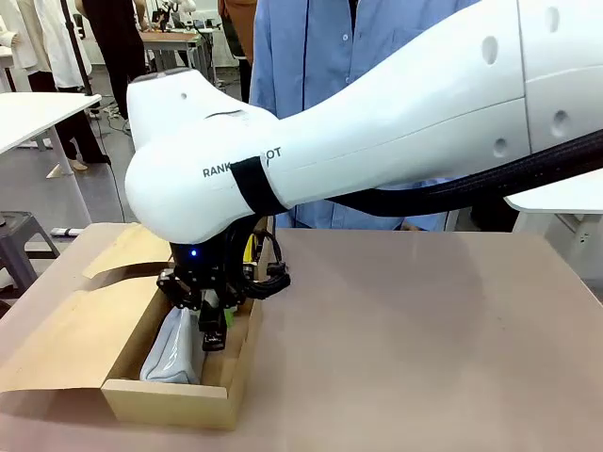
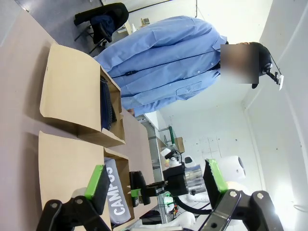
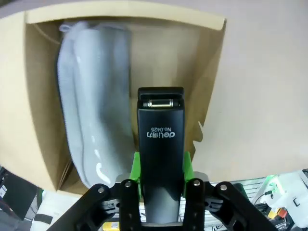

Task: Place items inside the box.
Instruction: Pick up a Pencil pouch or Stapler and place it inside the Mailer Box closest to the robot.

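Observation:
An open cardboard box (image 1: 170,400) sits near the table's front left corner with a grey pouch (image 1: 174,353) lying along its left side. My right gripper (image 1: 215,325) hangs just over the box's right half, shut on a black stapler (image 1: 214,337). In the right wrist view the stapler (image 3: 160,144) stands between the green pads of my right gripper (image 3: 161,166), beside the grey pouch (image 3: 91,106) and above the box floor (image 3: 163,57). My left gripper (image 2: 156,180) is open and holds nothing. It looks toward the grey "CAMPUS" pouch (image 2: 118,192).
A second cardboard box (image 2: 72,91) farther along holds a navy pouch (image 2: 106,103). A person in a blue shirt (image 1: 311,56) stands at the far side. The box's flap (image 1: 57,339) lies open to the left. Bare brown table (image 1: 424,339) spreads to the right.

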You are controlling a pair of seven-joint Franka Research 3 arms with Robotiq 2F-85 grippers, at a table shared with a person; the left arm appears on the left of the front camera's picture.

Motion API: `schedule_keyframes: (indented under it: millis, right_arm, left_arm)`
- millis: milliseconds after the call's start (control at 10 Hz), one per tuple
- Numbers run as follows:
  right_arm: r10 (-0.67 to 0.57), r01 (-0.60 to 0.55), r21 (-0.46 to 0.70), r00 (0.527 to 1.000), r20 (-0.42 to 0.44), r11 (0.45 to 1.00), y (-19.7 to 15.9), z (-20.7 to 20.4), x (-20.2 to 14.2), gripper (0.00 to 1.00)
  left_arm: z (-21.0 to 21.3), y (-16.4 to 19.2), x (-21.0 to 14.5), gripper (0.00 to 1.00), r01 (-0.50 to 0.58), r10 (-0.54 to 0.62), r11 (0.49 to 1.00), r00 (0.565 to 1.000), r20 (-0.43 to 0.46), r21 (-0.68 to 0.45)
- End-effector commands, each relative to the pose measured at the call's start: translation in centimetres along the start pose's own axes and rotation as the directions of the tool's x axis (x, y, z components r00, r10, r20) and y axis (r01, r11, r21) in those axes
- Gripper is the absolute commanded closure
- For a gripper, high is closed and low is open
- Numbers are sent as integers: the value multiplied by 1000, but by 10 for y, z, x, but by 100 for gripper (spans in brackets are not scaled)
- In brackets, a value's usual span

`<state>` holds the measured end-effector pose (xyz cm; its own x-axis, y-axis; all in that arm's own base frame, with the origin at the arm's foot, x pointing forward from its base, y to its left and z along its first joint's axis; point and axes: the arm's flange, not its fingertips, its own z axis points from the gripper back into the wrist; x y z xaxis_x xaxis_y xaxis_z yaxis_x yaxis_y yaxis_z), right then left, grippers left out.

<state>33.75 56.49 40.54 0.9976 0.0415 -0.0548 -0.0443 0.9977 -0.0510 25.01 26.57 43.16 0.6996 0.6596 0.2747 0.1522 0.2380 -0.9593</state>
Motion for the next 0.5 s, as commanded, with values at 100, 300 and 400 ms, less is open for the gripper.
schedule_keyframes:
  millis: [100,300,400]
  right_arm:
    - [-38,39,20,998,-40,999,6,-10,2,63]
    - [-44,44,39,999,-17,998,3,-12,1,5]
    - [-40,41,38,999,-19,998,2,-11,1,5]
  left_arm:
    - [-1,-2,1,0,21,-21,999,1000,16,-25]
    - [-1,-2,1,0,21,-21,999,1000,16,-25]
    - [-1,-2,1,0,21,-21,999,1000,16,-25]
